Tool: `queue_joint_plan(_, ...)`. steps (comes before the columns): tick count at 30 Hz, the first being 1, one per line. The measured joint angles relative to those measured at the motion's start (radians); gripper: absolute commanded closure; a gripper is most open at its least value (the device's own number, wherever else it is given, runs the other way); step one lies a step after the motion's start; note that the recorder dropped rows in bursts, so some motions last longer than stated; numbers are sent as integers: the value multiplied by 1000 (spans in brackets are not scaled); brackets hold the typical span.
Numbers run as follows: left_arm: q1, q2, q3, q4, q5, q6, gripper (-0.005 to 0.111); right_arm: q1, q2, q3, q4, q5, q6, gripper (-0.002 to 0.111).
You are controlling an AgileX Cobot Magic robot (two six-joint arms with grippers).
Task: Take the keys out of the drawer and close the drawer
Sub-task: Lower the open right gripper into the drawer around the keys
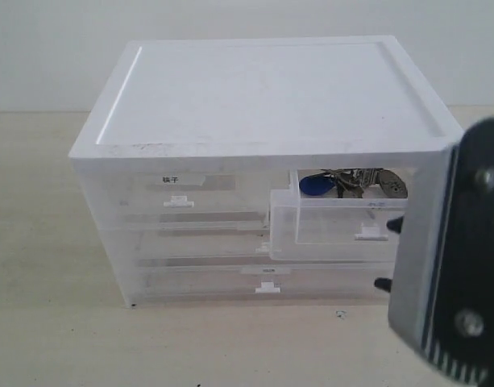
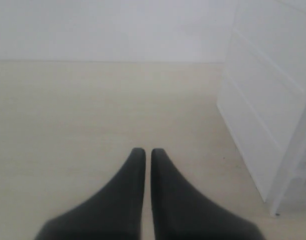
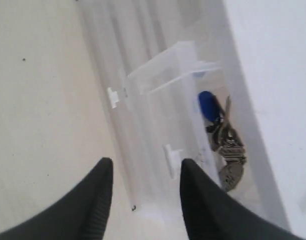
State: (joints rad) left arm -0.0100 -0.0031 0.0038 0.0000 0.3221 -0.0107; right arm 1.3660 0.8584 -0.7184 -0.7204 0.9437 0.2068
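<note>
Right claw (image 3: 145,165) partly open, empty, facing the pulled-out drawer (image 3: 162,110) so I can reach the keys (image 3: 227,145) lying inside toward its rear; left claw (image 2: 145,151) pinched shut on nothing, parked clear over the tabletop (image 2: 68,125).

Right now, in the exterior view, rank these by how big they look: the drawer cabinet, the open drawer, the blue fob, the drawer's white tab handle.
1. drawer cabinet
2. open drawer
3. blue fob and white tab handle: look about alike, so unranked.
</note>
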Motion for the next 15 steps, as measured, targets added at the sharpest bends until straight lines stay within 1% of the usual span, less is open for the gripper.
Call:
queue_joint_plan(4, 0, 0, 0, 0, 0, 0, 102, -10, 17, -107, -5, 126, 30, 66)
queue_joint_plan(7, 0, 0, 0, 0, 0, 0, 102, -53, 46, -171, 15, 203, -44, 66)
queue_joint_plan(10, 0, 0, 0, 0, 0, 0, 102, -122, 84, -214, 103, 217, -155, 61)
queue_joint_plan(13, 0, 0, 0, 0, 0, 0, 102, -203, 131, -230, 177, 213, -288, 61)
queue_joint_plan(15, 0, 0, 0, 0, 0, 0, 102, -257, 161, -230, 232, 184, -431, 61)
